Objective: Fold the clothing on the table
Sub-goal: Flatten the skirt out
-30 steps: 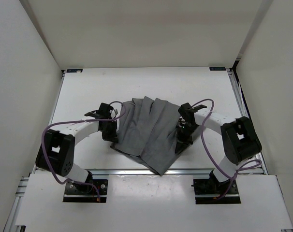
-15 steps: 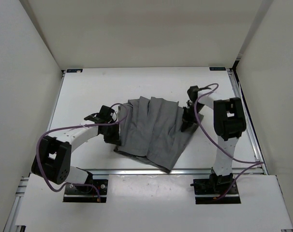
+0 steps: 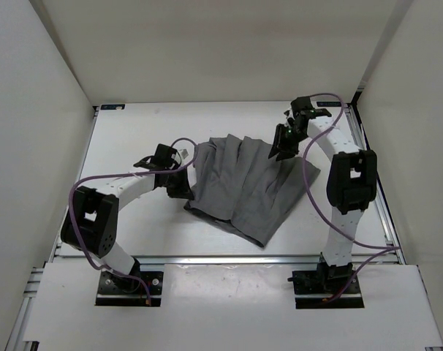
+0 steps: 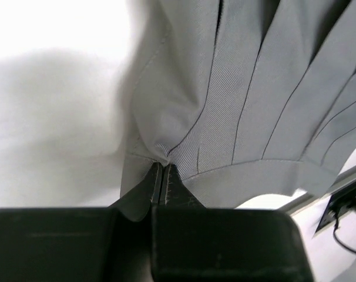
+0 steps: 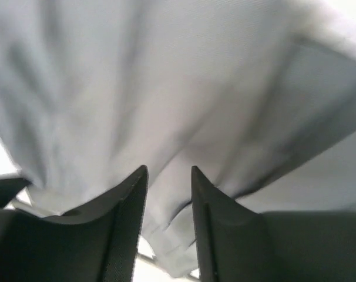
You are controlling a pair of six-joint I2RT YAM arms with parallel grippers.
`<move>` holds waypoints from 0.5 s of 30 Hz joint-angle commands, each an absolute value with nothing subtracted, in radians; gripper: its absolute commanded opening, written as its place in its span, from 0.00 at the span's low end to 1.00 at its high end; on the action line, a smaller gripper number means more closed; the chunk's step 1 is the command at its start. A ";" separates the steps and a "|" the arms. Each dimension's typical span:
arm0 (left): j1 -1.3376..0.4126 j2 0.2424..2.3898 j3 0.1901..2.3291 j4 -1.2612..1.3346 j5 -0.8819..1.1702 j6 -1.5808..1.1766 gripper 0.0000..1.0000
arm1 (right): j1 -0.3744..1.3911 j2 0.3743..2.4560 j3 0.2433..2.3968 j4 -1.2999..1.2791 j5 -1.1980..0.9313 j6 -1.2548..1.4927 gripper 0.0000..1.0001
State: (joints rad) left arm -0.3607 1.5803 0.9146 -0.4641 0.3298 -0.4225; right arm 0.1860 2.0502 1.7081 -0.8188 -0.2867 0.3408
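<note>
In the middle of the white surface (image 3: 134,131) the grey pleated clothing (image 3: 245,186) lies spread in a fan, its pleats running from the far side towards the near side; its near corner stops just short of the silver rail (image 3: 229,258), and a darker under-layer shows along its near-left edge.

At the garment's left edge sits the left pincer (image 3: 182,186), reaching in from the left and low over the fabric; the left wrist view shows its jaws pressed together on a small pinch of the cloth's edge; the fabric puckers at the bite and the pleats fan away from that point towards the far right of the view; bare white surface lies to the left of the pinched edge.

At the garment's far-right corner is the right pincer (image 3: 278,148), pointing down and inward over the fabric; the right wrist view shows its two dark fingers (image 5: 131,194) standing apart with a clear gap between them, so it is open and grips nothing; grey cloth fills the view beyond the tips, blurred; whether the tips touch the fabric cannot be told.

The clothing lies between the two pincers, held at its left edge only.
</note>
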 commanded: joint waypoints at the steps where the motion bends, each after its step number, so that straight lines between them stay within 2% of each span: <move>1: -0.330 1.549 0.953 -0.443 0.338 -0.413 0.00 | 0.264 1.876 1.614 -0.893 -0.304 0.343 0.45; 2: -0.322 1.548 0.947 -0.443 0.337 -0.402 0.00 | 0.290 1.832 1.544 -0.888 -0.301 0.371 0.49; 7: -0.318 1.557 0.925 -0.449 0.324 -0.384 0.00 | 0.365 1.665 1.257 -0.835 -0.340 0.480 0.49; 15: -0.307 1.578 0.908 -0.456 0.324 -0.364 0.00 | 0.420 1.563 0.918 -0.709 -0.492 0.663 0.51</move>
